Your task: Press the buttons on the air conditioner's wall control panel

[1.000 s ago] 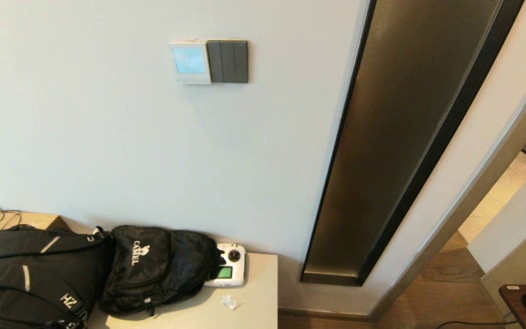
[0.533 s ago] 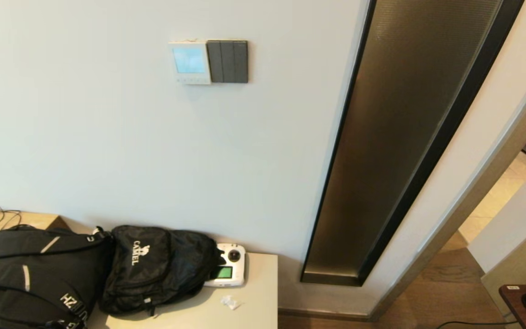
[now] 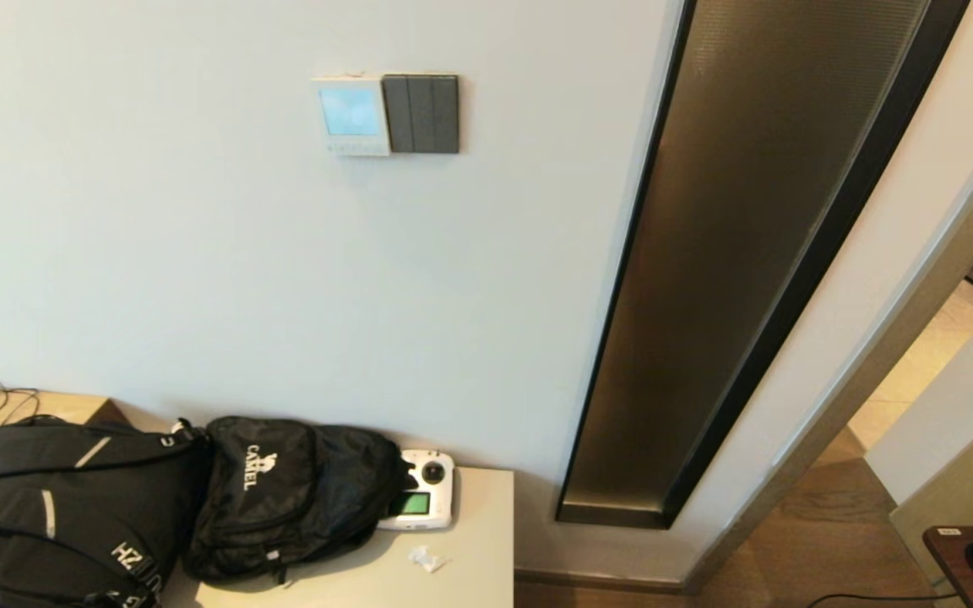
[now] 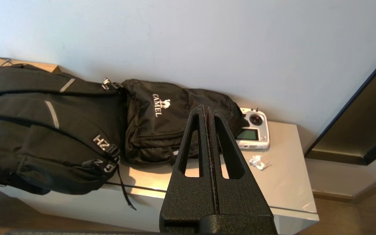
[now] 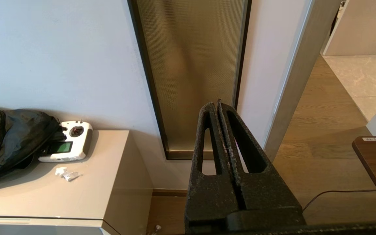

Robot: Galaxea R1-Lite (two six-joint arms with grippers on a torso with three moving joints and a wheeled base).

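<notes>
Wall control panel (image 3: 351, 115) untouched, screen lit pale blue.
Left gripper (image 4: 207, 111) and right gripper (image 5: 216, 105) both clenched empty, low at 6 o'clock.

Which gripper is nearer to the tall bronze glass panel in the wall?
Right, most likely. The right gripper points straight at the bronze glass panel, fingers closed. The left gripper points at the black Camel backpack, with the panel off to its side.

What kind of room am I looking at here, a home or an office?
Probably a lived-in room, home or hotel, though I can't be sure. A small white wall thermostat with a lit pale blue screen sits beside a dark grey three-rocker switch plate, and black fabric backpacks lie on a low beige cabinet above wood flooring.
</notes>
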